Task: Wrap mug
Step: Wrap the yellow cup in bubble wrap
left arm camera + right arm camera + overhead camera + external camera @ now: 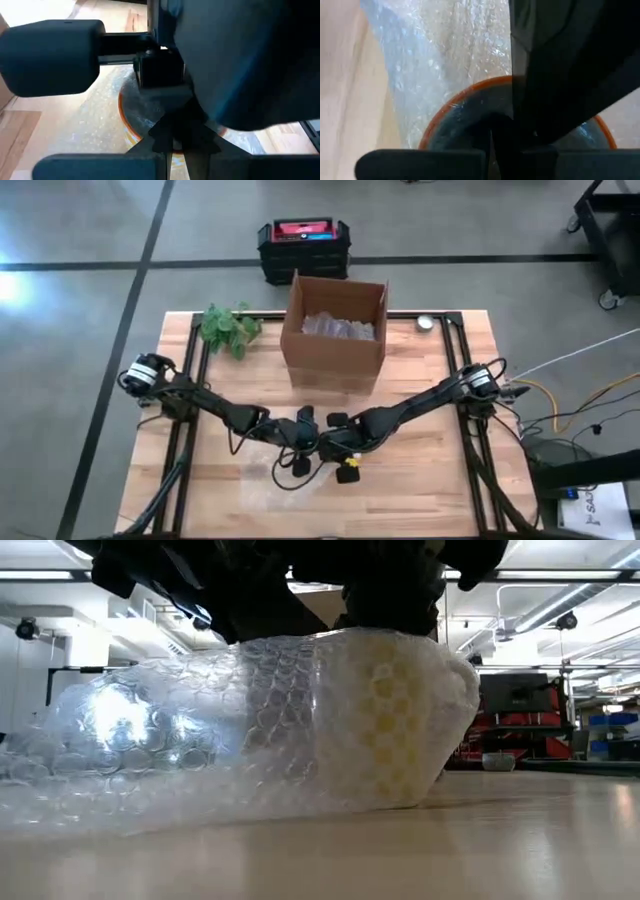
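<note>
Two grippers, left (303,442) and right (333,448), crowding bubble-wrapped mug (385,720); finger state indiscernible; cardboard box (335,330) behind.

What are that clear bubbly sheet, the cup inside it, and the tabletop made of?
The clear bubbly sheet looks like plastic bubble wrap: rows of glossy air pockets. The orange-rimmed mug seems glazed ceramic, judging by its smooth shiny rim, though plastic is possible. The pale planked tabletop looks like wood with visible grain.

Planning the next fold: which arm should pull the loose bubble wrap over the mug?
Probably left. The loose bubble wrap trails toward the left gripper side; the right gripper sits over the mug, steadying it.
</note>
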Motion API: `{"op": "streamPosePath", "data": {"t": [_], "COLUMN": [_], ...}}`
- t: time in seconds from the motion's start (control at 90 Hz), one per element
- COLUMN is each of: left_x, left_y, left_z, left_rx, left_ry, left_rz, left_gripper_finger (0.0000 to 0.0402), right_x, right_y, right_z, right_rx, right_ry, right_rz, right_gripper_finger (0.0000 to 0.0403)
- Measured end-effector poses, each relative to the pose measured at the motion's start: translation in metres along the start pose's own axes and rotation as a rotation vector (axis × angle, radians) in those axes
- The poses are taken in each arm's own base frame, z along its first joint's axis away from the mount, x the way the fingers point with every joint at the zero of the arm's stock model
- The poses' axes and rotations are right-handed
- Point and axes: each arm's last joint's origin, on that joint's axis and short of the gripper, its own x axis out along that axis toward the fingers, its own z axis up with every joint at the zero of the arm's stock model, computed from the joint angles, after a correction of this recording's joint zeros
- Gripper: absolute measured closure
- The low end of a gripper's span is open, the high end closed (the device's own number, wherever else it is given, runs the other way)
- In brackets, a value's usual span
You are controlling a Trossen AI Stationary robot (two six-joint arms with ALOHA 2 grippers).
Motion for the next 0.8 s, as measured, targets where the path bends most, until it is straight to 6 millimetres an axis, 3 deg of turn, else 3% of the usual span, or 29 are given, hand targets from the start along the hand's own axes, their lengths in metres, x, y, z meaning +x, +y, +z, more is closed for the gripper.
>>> {"op": "streamPosePath", "data": {"t": [0.144, 0.278, 0.356, 0.556, 0.8], "left_x": [0.000, 0.000, 0.000, -0.003, -0.003], "left_y": [0.000, 0.000, 0.000, 0.000, 0.000], "left_z": [0.000, 0.000, 0.000, 0.002, 0.006], "left_rx": [0.000, -0.007, -0.013, -0.016, -0.026], "left_ry": [0.000, 0.000, 0.000, -0.004, -0.044], "left_rz": [0.000, 0.000, 0.000, -0.002, -0.011], "left_gripper_finger": [0.0381, 0.0381, 0.0381, 0.0381, 0.0374], "right_x": [-0.031, -0.085, -0.106, -0.120, -0.108], "right_y": [0.000, 0.005, 0.010, 0.022, 0.026], "right_z": [0.000, 0.000, -0.008, -0.037, -0.076], "right_rx": [0.021, 0.047, 0.065, 0.175, 0.290], "right_ry": [-0.030, -0.120, -0.147, -0.144, -0.156], "right_rz": [-0.003, 0.016, 0.033, 0.006, -0.201], "right_gripper_finger": [0.0401, 0.0401, 0.0401, 0.0400, 0.0398]}}
